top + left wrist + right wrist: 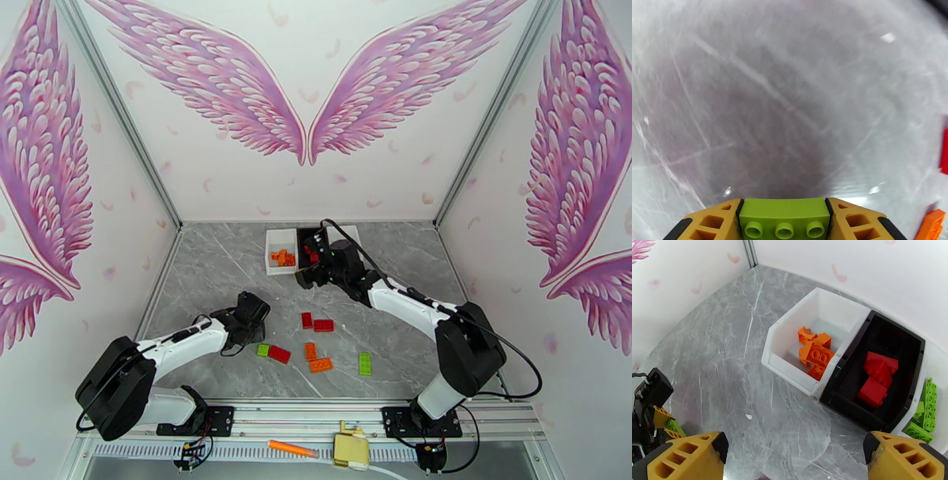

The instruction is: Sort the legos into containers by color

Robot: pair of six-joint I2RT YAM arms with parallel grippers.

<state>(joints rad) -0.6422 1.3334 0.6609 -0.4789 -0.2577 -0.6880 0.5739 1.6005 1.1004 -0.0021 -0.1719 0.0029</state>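
The left gripper (784, 228) pinches a green lego brick (784, 209) flush between its jaws, likely for carrying to the white bin (938, 362) of greens, which sits ahead-right of the right gripper (796, 455), whose jaws hang wide and empty facing the black bin (888, 325) of reds.
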